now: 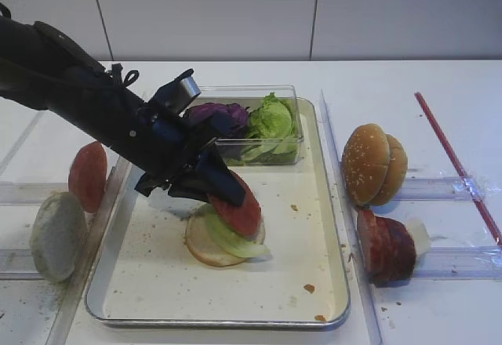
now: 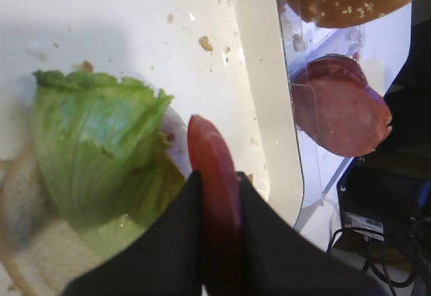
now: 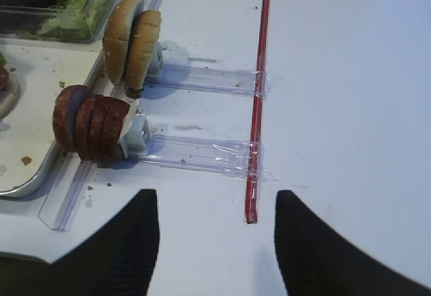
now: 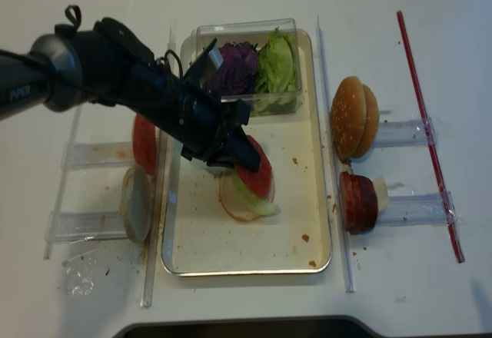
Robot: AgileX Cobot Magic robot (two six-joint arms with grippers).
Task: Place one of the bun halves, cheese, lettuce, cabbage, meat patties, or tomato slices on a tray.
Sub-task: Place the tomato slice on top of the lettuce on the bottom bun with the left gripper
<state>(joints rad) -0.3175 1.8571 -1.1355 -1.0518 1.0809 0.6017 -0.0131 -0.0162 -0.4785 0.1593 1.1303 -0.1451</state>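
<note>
Left arm (image 1: 86, 102) enters from the upper left of the high view and slopes down toward the centre, wrist pitched downward. Left gripper (image 1: 235, 196) points down and to the right, jaws clamped on a tomato slice (image 1: 238, 206) held on edge. In the left wrist view the two dark fingers (image 2: 168, 242) press either face of the slice, its upper edge protruding between them. Right gripper (image 3: 215, 232) hangs low at the right, away from the left arm; its jaws read as about half open with nothing between them.
</note>
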